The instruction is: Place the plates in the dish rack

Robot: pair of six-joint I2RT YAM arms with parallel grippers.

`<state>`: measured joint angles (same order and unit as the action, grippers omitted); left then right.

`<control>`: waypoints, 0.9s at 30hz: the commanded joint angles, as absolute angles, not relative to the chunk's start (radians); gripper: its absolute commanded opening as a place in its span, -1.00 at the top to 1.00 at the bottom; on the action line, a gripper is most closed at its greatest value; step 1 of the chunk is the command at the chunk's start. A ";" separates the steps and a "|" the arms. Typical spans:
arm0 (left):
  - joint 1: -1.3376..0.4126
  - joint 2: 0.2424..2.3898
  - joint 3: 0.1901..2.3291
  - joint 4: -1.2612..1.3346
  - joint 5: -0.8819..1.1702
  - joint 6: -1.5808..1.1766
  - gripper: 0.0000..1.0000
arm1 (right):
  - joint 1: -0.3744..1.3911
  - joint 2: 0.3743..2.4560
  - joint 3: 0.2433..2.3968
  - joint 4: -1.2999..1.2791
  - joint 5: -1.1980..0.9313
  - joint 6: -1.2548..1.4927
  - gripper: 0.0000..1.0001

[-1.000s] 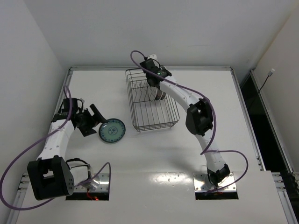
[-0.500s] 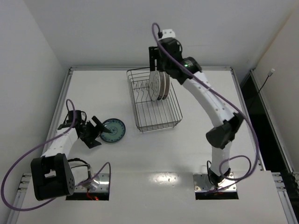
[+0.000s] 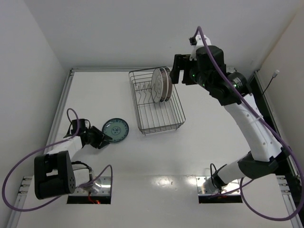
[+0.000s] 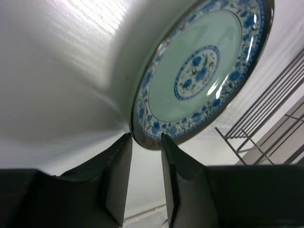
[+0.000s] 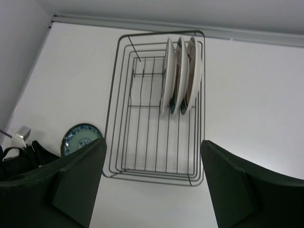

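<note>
A small teal patterned plate (image 3: pixel 115 131) (image 4: pixel 199 76) (image 5: pixel 81 138) lies on the white table, left of the dish rack. My left gripper (image 3: pixel 100 138) (image 4: pixel 145 138) reaches it low from the left, its two fingers closing over the plate's near rim, one on each face. The dark wire dish rack (image 3: pixel 159 130) (image 5: pixel 152 176) holds three plates (image 3: pixel 160 84) (image 5: pixel 180 76) upright, side by side at its far right end. High above the rack's right side, my right gripper (image 3: pixel 179 71) (image 5: pixel 153 141) is open and holds nothing.
White walls close the table at the back and left, with a metal rail (image 3: pixel 152 69) along the back edge. Purple cables (image 3: pixel 21 164) loop from both arms. Two cut-outs (image 3: pixel 90 190) sit at the near edge by the arm bases.
My right gripper opened off the plates in the rack, rose and pulled back to the right. My left gripper dropped to the teal plate's rim and is closing on it.
</note>
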<state>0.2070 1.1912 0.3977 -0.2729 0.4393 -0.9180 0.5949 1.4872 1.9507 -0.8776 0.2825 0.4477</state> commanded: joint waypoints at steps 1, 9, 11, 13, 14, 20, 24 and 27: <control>0.219 1.256 0.417 -0.155 0.436 -0.940 0.46 | 0.580 1.431 1.939 -0.922 0.261 0.468 -0.55; 0.219 1.335 0.472 -0.123 0.471 -0.890 1.00 | 0.551 1.388 1.908 -0.933 0.267 0.468 -0.66; 0.219 1.335 0.518 -0.141 0.482 -0.878 1.00 | 0.542 1.388 1.908 -0.933 0.239 0.468 -0.66; 0.219 1.319 0.554 -0.162 0.512 -0.868 1.00 | 0.541 1.388 1.884 -0.919 0.207 0.479 -0.66; 0.219 1.309 0.590 -0.163 0.524 -0.859 1.00 | 0.541 1.388 1.884 -0.908 0.195 0.489 -0.66; 0.219 1.181 0.722 -0.126 0.684 -0.859 1.00 | 0.497 1.416 1.767 -0.781 -0.150 0.489 -0.74; 0.219 1.102 0.718 0.018 0.807 -0.934 1.00 | 0.476 1.437 1.602 -0.580 -0.518 0.552 -0.77; 0.184 1.069 0.684 0.144 0.920 -1.006 1.00 | 0.453 1.437 1.432 -0.402 -0.639 0.633 -0.77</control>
